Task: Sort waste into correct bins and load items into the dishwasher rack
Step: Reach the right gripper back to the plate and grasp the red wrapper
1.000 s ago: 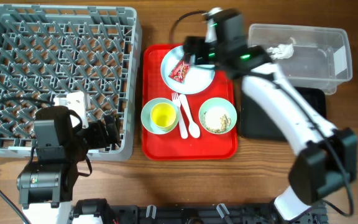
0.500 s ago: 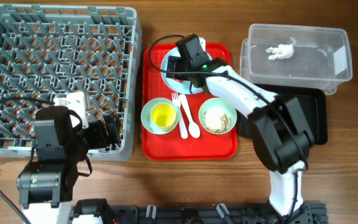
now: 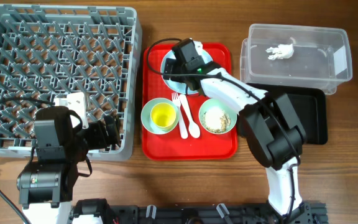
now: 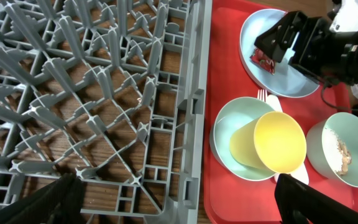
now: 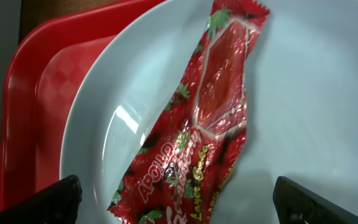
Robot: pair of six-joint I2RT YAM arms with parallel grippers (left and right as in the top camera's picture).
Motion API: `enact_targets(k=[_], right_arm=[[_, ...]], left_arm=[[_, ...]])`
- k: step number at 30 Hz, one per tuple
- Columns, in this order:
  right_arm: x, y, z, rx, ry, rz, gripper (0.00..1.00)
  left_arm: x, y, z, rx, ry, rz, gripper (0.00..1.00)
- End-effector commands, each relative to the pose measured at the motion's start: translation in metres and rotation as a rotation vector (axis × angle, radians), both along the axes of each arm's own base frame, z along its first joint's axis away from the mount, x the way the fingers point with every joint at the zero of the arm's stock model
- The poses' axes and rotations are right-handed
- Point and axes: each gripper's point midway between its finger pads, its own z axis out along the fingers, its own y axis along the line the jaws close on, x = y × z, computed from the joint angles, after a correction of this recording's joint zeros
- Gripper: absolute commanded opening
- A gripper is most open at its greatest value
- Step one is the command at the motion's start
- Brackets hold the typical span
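Note:
A shiny red snack wrapper point(image 5: 204, 124) lies on the pale-blue plate point(image 5: 316, 93) at the back of the red tray. My right gripper point(image 5: 179, 202) hangs open just above it, one finger on each side, not touching. Overhead, that gripper point(image 3: 180, 64) covers much of the plate point(image 3: 185, 86). A white tissue point(image 3: 279, 50) lies in the clear tub point(image 3: 328, 62). The yellow cup point(image 4: 278, 142) rests in one bowl point(image 3: 151, 115). Crumbs fill the other bowl point(image 3: 217, 116). My left gripper point(image 4: 179, 202) is open over the grey rack's point(image 3: 55, 68) near right corner.
A white fork point(image 3: 180, 112) and spoon point(image 3: 191, 121) lie between the bowls on the red tray point(image 3: 219, 146). The black tray point(image 3: 312, 118) sits in front of the clear tub, partly under it. The right arm's cable loops over the red tray's back left corner.
The right arm has swung left and folded down, bringing its open gripper lower over the plate and wrapper. The left arm has not moved.

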Motion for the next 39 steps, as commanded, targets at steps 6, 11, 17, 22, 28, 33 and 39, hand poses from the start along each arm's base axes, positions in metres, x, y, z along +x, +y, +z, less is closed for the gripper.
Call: enact_targets(k=[6, 11, 17, 22, 28, 33, 39], right_arm=[[-0.013, -0.003, -0.03, -0.072, 0.049, -0.015, 0.74], [-0.02, -0.014, -0.035, -0.123, 0.08, -0.027, 0.55], [-0.034, -0.028, -0.042, -0.188, 0.14, -0.033, 0.27], [-0.038, -0.035, -0.035, -0.212, 0.154, -0.018, 0.17], [-0.023, -0.046, 0.002, -0.155, 0.104, -0.041, 0.32], [-0.005, -0.028, 0.044, -0.082, -0.024, 0.059, 0.62], [-0.001, -0.009, 0.038, -0.02, -0.037, 0.089, 0.75]], left_arm=[[0.001, -0.002, 0.009, -0.014, -0.022, -0.004, 1.0], [0.001, -0.002, 0.009, -0.014, -0.022, -0.004, 1.0], [0.001, -0.002, 0.009, -0.014, -0.021, -0.004, 1.0], [0.001, -0.002, 0.009, -0.014, -0.022, -0.004, 1.0], [0.001, -0.002, 0.009, -0.014, -0.022, -0.004, 1.0], [0.001, -0.002, 0.009, -0.014, -0.022, -0.004, 1.0], [0.001, -0.002, 0.009, -0.014, -0.022, -0.004, 1.0]])
